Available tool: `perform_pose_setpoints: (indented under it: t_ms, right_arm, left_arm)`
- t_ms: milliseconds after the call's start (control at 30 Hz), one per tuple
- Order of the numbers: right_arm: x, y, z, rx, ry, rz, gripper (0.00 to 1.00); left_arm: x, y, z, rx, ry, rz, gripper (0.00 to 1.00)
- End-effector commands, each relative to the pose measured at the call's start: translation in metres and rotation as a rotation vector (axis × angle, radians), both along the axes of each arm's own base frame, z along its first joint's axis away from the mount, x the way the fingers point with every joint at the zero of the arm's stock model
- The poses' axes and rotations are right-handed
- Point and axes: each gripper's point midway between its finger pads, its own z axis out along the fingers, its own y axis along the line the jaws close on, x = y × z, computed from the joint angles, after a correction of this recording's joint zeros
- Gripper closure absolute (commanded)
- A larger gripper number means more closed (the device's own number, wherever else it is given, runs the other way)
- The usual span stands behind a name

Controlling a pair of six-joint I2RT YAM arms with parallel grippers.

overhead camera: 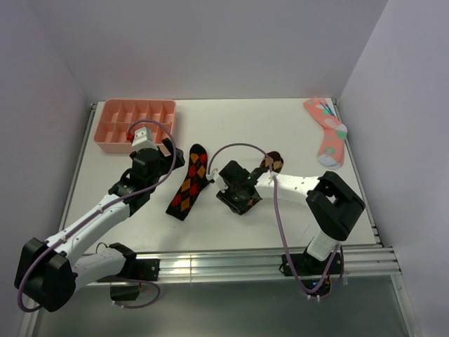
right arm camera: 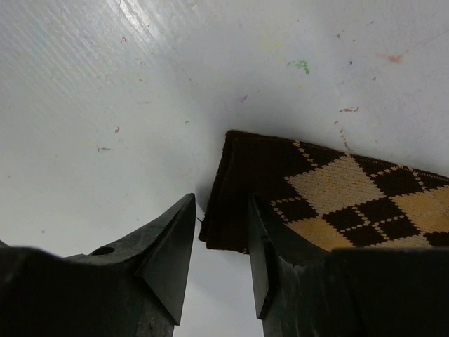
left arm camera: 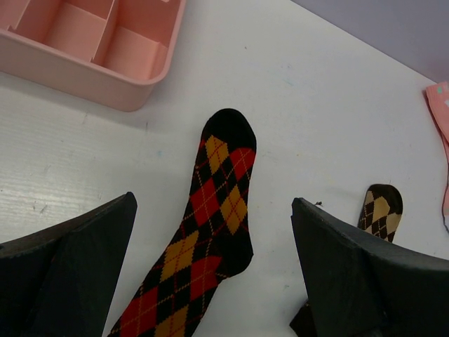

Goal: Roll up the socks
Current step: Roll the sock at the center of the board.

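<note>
Jaws wide and empty, left gripper [left arm camera: 210, 202] hangs over red sock [overhead camera: 188, 184], which lies flat at centre frame. Tan sock [overhead camera: 273, 163] lies just right of it, under right gripper [right arm camera: 222, 210], whose jaws stand narrowly apart astride its cuff; whether they grip it is unclear.
</note>
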Motion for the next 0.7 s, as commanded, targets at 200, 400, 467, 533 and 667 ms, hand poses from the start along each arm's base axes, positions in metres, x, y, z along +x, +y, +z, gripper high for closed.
perform_pose_setpoints:
  t_ms: [200,400,467,533,667]
  right_arm:
    - [0.015,0.002,-0.004,-0.066,-0.039,-0.024,0.55]
    - [0.019,-0.004,-0.012,-0.116,-0.048,-0.04,0.68]
    - [0.02,-0.005,-0.013,-0.129,-0.05,-0.04,0.76]
    - [0.021,-0.005,-0.013,-0.128,-0.049,-0.036,0.81]
    - [0.023,0.011,-0.001,-0.051,-0.062,0.046,0.84]
  left_arm:
    - [0.007,0.0,0.013,-0.018,-0.053,-0.015,0.01]
    - [0.008,0.0,0.013,-0.021,-0.053,-0.014,0.01]
    - [0.008,0.002,0.013,-0.022,-0.054,-0.009,0.01]
    - [0.008,0.002,0.012,-0.023,-0.055,-0.009,0.01]
    - [0.007,0.004,0.012,-0.038,-0.06,0.003,0.01]
